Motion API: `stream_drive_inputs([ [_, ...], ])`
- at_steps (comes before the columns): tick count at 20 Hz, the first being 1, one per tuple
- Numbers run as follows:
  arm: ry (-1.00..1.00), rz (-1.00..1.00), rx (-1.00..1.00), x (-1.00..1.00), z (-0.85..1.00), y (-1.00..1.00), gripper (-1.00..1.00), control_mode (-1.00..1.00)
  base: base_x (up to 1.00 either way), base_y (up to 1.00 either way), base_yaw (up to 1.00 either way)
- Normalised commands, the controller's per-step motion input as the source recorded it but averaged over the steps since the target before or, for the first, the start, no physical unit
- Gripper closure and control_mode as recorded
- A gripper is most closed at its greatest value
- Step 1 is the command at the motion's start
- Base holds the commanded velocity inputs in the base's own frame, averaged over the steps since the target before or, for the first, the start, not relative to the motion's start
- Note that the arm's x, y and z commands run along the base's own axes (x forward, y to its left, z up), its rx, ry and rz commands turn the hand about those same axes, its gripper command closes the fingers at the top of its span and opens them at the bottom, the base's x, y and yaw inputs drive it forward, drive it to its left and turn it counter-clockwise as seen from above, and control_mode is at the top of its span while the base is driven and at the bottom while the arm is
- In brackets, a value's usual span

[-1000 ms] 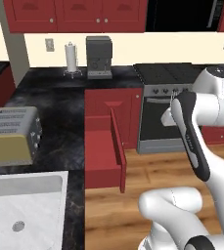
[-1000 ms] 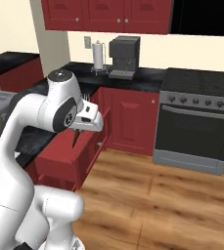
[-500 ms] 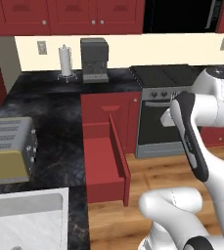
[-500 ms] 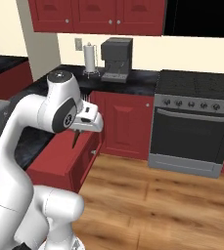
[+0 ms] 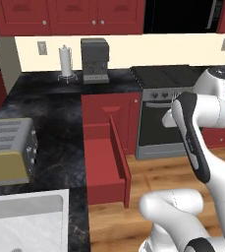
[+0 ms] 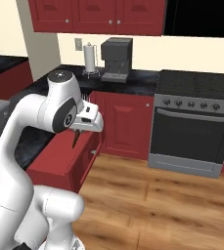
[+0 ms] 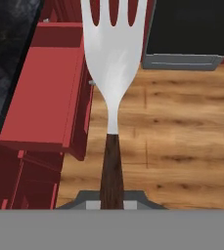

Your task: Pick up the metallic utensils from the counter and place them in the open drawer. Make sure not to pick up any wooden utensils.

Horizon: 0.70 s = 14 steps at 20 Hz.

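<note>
Item in hand: I have the gripper (image 7: 112, 197) pinched on the brown handle of a silver fork (image 7: 112, 58), tines pointing away from the hand, held in the air above the wood floor (image 7: 182, 127) just beside the open drawer (image 7: 47, 83). From the right base view I see the fork's handle end hanging down below the hand, over the drawer's (image 6: 59, 161) near edge. On the black counter (image 5: 60, 128) I list a toaster (image 5: 8, 150), a paper towel roll (image 5: 66, 61) and a coffee machine (image 5: 94, 60).
</note>
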Motion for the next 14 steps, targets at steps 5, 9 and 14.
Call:
stream_drive_inputs([
  [5,0.07,0.01,0.00,0.51,-0.33,0.13,1.00,-1.00,0.00,0.00,0.00],
  [9,0.20,0.04,0.00,0.97,-0.73,0.43,1.00,-1.00,0.00,0.00,0.00],
  [14,0.03,0.04,0.00,1.00,-0.32,0.48,1.00,-1.00,0.00,0.00,0.00],
])
